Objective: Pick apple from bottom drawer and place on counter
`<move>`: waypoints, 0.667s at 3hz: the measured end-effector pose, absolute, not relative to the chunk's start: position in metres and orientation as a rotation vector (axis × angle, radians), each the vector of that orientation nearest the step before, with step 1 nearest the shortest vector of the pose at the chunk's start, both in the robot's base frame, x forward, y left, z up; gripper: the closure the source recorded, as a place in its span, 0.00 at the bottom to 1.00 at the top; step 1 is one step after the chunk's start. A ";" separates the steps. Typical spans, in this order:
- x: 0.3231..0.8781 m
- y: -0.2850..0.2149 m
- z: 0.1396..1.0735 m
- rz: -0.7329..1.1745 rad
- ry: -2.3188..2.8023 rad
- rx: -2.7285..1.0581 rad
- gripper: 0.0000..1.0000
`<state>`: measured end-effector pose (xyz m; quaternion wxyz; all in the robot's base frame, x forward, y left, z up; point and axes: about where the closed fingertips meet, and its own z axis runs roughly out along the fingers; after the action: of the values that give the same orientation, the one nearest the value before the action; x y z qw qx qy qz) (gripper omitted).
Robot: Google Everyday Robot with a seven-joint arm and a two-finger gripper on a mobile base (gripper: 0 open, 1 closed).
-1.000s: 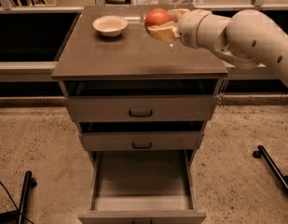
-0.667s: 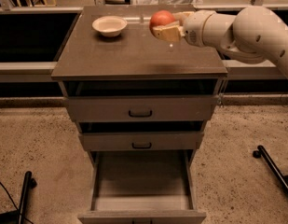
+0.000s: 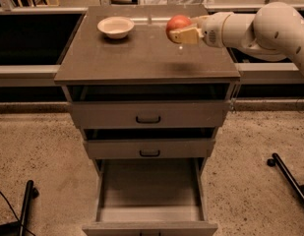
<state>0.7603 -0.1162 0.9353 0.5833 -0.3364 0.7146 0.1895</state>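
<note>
My gripper comes in from the right on a white arm and is shut on the red-orange apple. It holds the apple in the air above the right middle of the glossy grey-brown counter; a faint shadow lies on the slab below it. The bottom drawer is pulled fully out and its inside shows nothing in it.
A white bowl stands at the counter's back left. The two upper drawers with black handles are slightly open. A black leg lies on the floor at right, another black leg at lower left.
The gripper with the apple has moved a little to the right and slightly down over the counter. The drawers and the bowl have not moved.
</note>
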 end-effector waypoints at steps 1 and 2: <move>0.766 -0.127 0.916 0.450 1.717 -0.779 1.00; 0.772 -0.134 0.904 0.376 1.758 -0.826 1.00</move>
<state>0.7725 -0.1338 0.9041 0.5495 -0.3488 0.7424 0.1587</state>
